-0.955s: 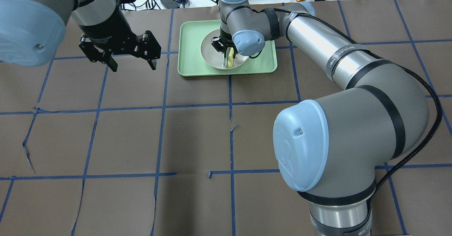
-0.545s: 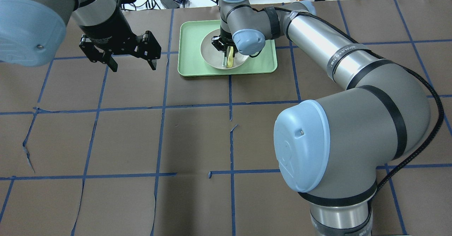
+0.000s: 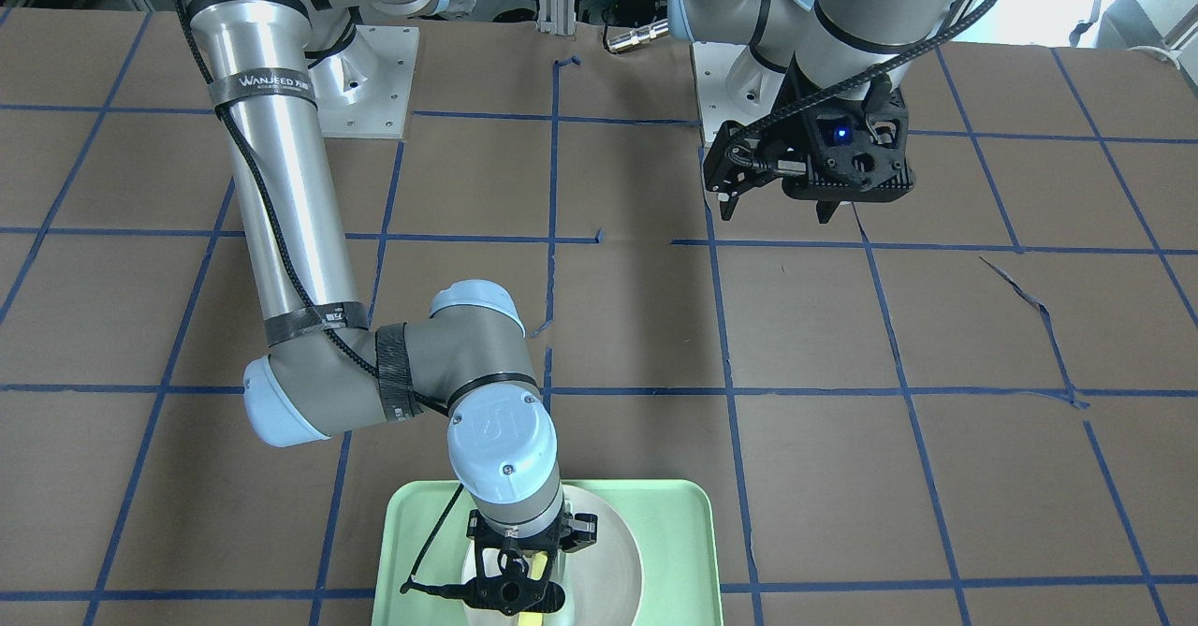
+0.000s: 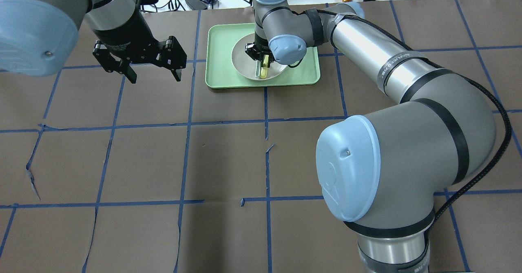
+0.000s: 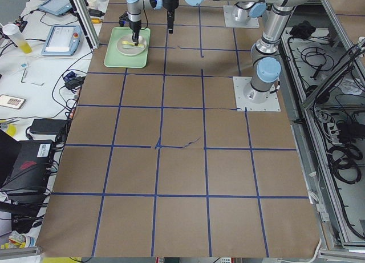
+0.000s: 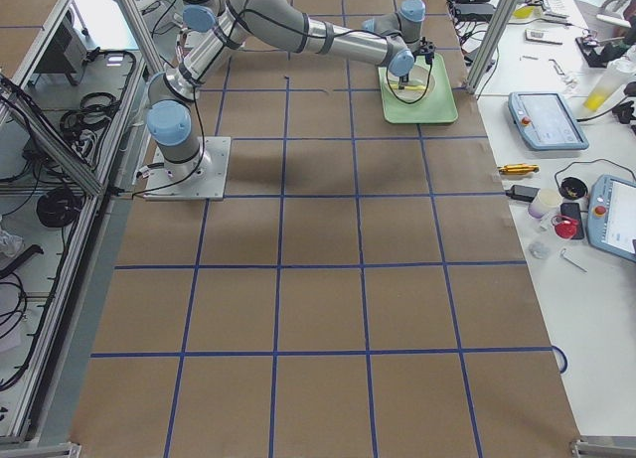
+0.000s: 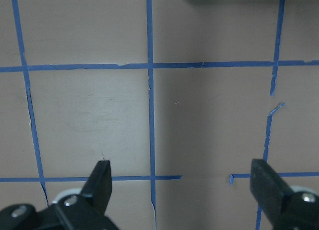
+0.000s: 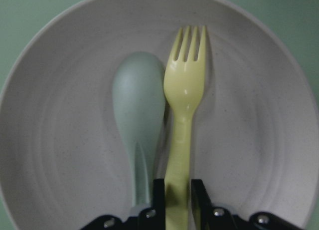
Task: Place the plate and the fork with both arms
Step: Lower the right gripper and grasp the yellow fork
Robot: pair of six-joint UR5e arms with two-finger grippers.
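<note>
Now | tray (image 4: 220,61): plate (image 8: 259,140) | plate: fork (image 8: 185,90) beside spoon (image 8: 138,105) | right gripper (image 8: 177,187) closing around fork | left gripper (image 7: 180,167) spread

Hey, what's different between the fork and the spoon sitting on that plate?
The fork is pale yellow; the spoon is pale grey-green. The fork ends in short tines, the spoon in a smooth oval bowl. The right gripper is closing around the fork's handle, while the spoon lies free beside it. Both are side by side on the plate, heads pointing the same way.
</note>
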